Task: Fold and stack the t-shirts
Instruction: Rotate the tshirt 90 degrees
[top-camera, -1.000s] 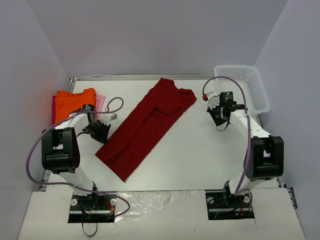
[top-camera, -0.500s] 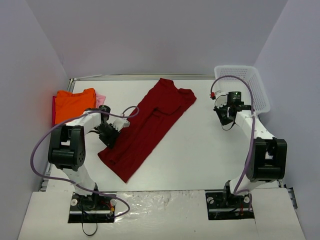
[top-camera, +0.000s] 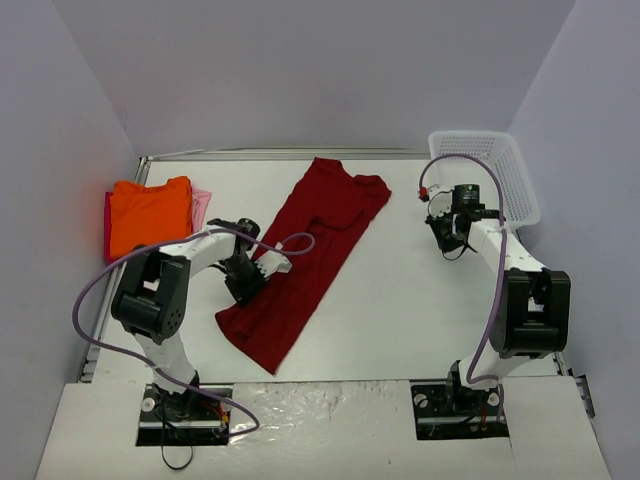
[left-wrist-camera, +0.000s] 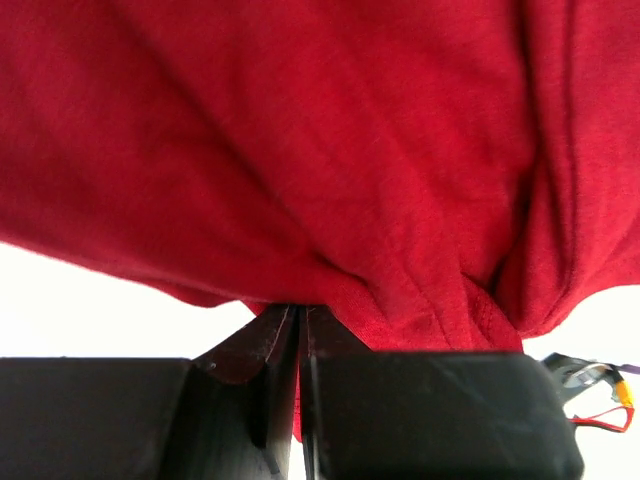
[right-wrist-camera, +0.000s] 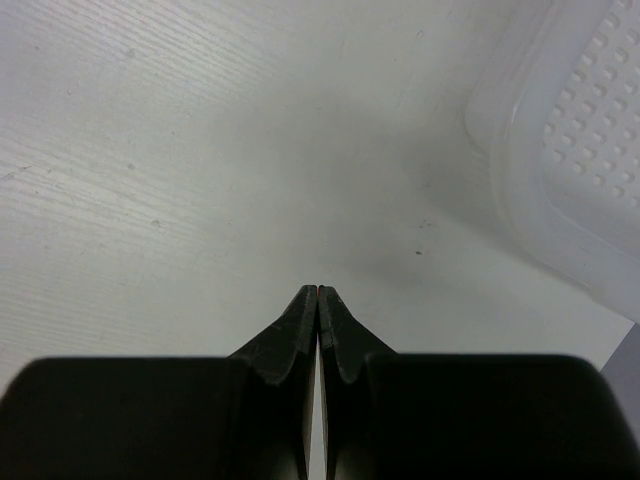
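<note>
At the far right corner you see the white mesh basket (top-camera: 515, 190), your right gripper (top-camera: 441, 232) pinched shut over the table (top-camera: 400, 300) just beside it. Your left gripper (top-camera: 262, 272) clamps the left edge of the dark red t-shirt (top-camera: 315, 240), lying mid-table, long axis running near left to far right; the orange t-shirt (top-camera: 150, 210) sits on the pink t-shirt (top-camera: 202, 205) far left

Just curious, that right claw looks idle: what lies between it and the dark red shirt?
Nothing: in the top view, only bare white table separates the right gripper from the dark red shirt.
</note>
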